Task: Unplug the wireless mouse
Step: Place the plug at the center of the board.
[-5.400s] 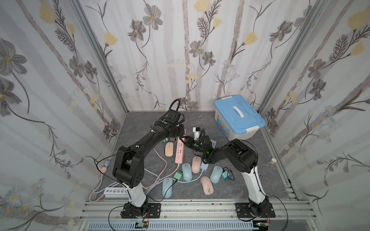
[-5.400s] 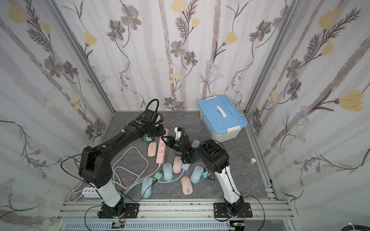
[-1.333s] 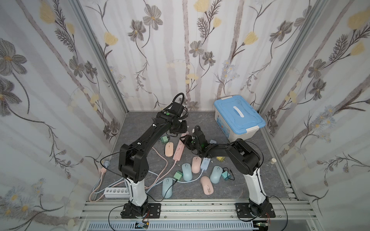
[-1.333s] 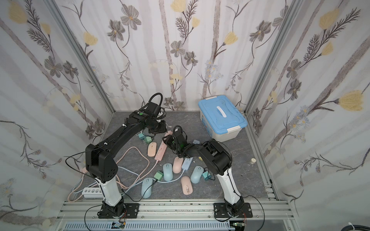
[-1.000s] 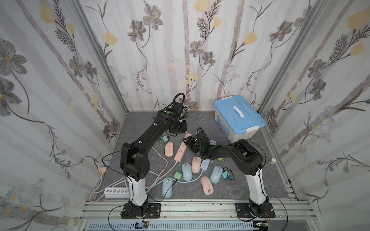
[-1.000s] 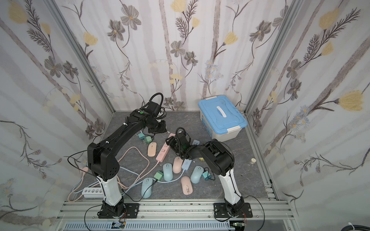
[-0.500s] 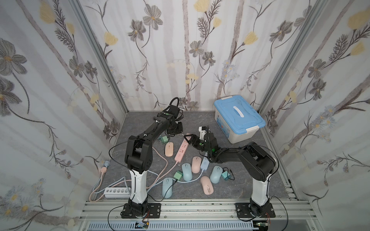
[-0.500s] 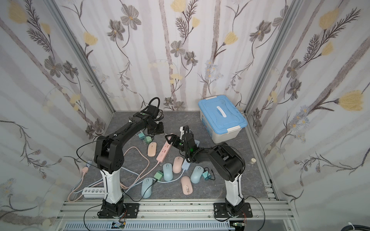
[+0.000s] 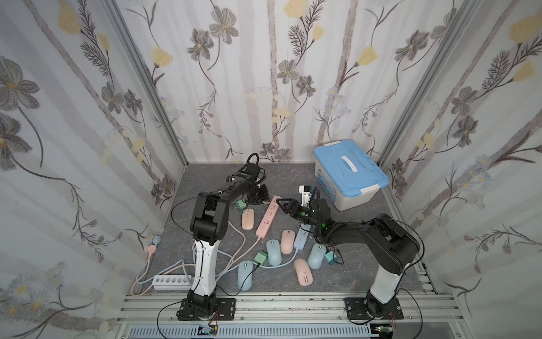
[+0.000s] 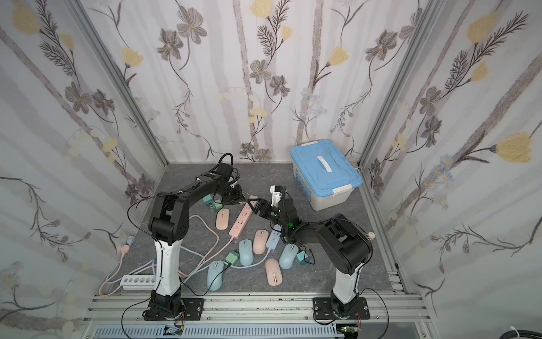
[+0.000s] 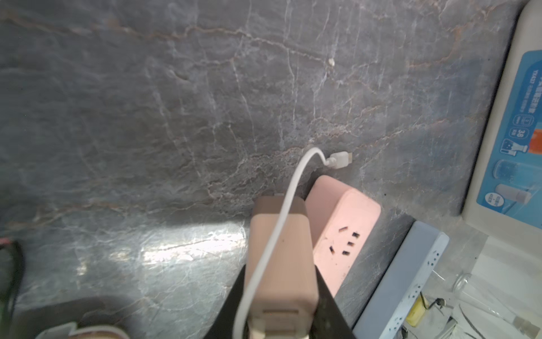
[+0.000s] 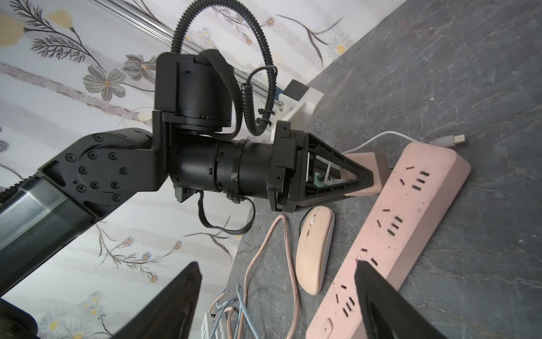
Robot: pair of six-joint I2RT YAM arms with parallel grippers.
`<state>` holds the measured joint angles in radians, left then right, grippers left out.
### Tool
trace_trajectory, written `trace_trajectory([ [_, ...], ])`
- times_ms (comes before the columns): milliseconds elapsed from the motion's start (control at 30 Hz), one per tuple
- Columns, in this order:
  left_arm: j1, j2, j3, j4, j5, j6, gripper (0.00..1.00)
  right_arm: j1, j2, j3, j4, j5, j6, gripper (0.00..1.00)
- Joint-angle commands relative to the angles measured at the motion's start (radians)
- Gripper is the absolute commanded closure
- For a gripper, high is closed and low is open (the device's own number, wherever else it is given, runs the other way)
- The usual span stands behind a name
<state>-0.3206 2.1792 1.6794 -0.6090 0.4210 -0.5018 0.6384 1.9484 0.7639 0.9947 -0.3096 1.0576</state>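
So the left gripper (image 12: pixel 363 182) is clamping the beige charger block (image 11: pixel 287 258), with the jaws pressing on both of its sides as far as I can see. It's holding the block just beside the far end of the pink power strip (image 12: pixel 404 223), not plugged into any socket. The white cable (image 11: pixel 296 179) is looping out of the block, and its little plug (image 11: pixel 340 160) is lying loose on the grey table (image 11: pixel 205 102), going into nothing. The peach wireless mouse (image 12: pixel 315 249) is lying flat just beside the strip on the left arm's side, and nothing is gripping it. The right gripper (image 12: pixel 275 264) is hovering above the strip, spread wide and empty. My guess is it's standing by to pin the strip down if it starts sliding. The mouse is looking pretty much unplugged to me.
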Motion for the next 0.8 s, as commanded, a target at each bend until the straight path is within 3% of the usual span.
trace_trajectory([
  [0, 0.014, -0.026, -0.04, 0.002, -0.024, -0.018, 0.33, -0.006, -0.043, -0.017, 0.025, 0.009, -0.04, 0.16],
  [33, 0.021, -0.046, -0.056, 0.009, -0.028, -0.023, 0.26, -0.01, -0.06, -0.018, 0.016, 0.012, -0.043, 0.16],
  [67, 0.027, -0.064, -0.069, 0.012, -0.036, -0.031, 0.02, -0.013, -0.074, -0.018, 0.01, 0.02, -0.045, 0.16],
  [100, 0.032, -0.088, -0.085, 0.017, -0.045, -0.034, 0.0, -0.016, -0.09, -0.053, -0.006, 0.035, -0.045, 0.16],
  [267, 0.039, -0.258, -0.166, 0.047, -0.093, -0.025, 0.0, -0.022, -0.194, -0.113, -0.053, 0.122, -0.07, 0.14],
  [533, 0.04, -0.698, -0.461, 0.311, -0.231, 0.011, 0.0, -0.02, -0.386, -0.183, -0.125, 0.282, -0.168, 0.06],
  [600, 0.039, -0.802, -0.528, 0.375, -0.231, 0.021, 0.0, -0.019, -0.417, -0.21, -0.121, 0.307, -0.179, 0.01],
  [767, 0.038, -1.086, -0.73, 0.567, -0.219, 0.033, 0.0, -0.006, -0.507, -0.301, -0.057, 0.38, -0.215, 0.01],
])
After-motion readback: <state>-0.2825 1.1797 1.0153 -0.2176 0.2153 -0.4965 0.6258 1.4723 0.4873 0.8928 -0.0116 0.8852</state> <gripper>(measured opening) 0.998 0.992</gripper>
